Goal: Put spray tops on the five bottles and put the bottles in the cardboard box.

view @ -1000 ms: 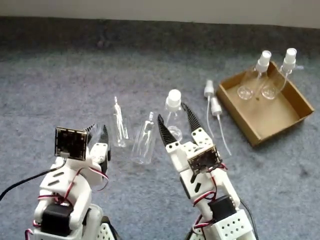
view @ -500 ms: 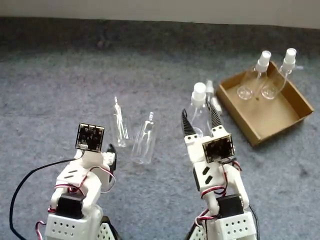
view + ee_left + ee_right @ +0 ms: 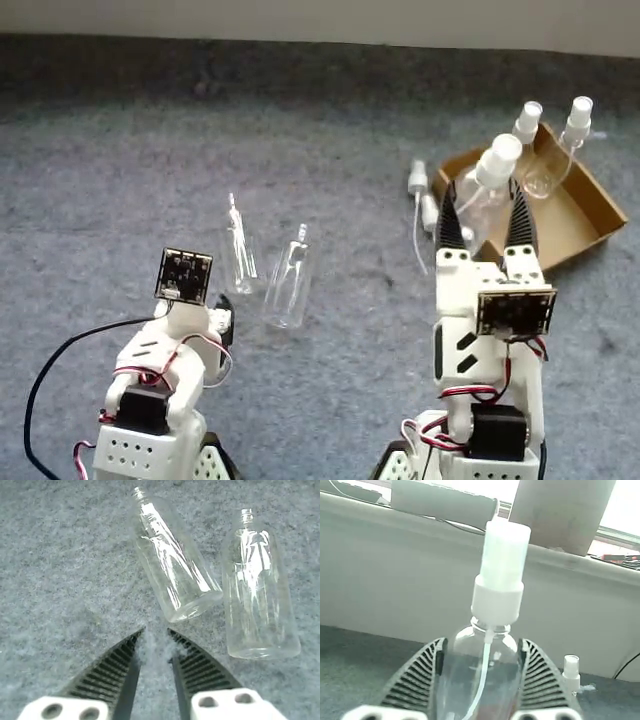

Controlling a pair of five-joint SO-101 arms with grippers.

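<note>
High view: right gripper [image 3: 483, 212] is clamped on the capped bottle [image 3: 478, 196], one finger each side of the clear body, w/ the white spray top [image 3: 497, 160] sticking out past the tips. The bottle sits over the edge of the cardboard box [image 3: 592, 200] nearest the arms, and it's held up clear of the floor of the box. Two finished bottles [image 3: 545, 178] are at the box's far end. Two loose spray tops [image 3: 418, 180] lie on the carpet [image 3: 120, 160] just beside the box, and two uncapped bottles [image 3: 288, 282] lie on their sides near the left arm. Left wrist view: left gripper [image 3: 155, 636] has its jaws a little apart w/ nothing btw them, tips over the carpet just short of the bases of the uncapped bottles [image 3: 175, 570], whose necks point away. Right wrist view: the ribbed fingers [image 3: 417, 672] hug the capped bottle [image 3: 480, 667] at its shoulder, w/ the dip tube showing inside and the spray top [image 3: 501, 575] upright above. Handling, as judged: it's empty, so light. The wall is smooth and rounded, prob. slippery in the grip. Can't tell glass from plastic, so squeeze moderately either way. Best hold is on the body below the shoulder, never on the sprayer, which could tilt or pop off. It's tall and narrow, so prob. tippy when let go beside the other two.
</note>
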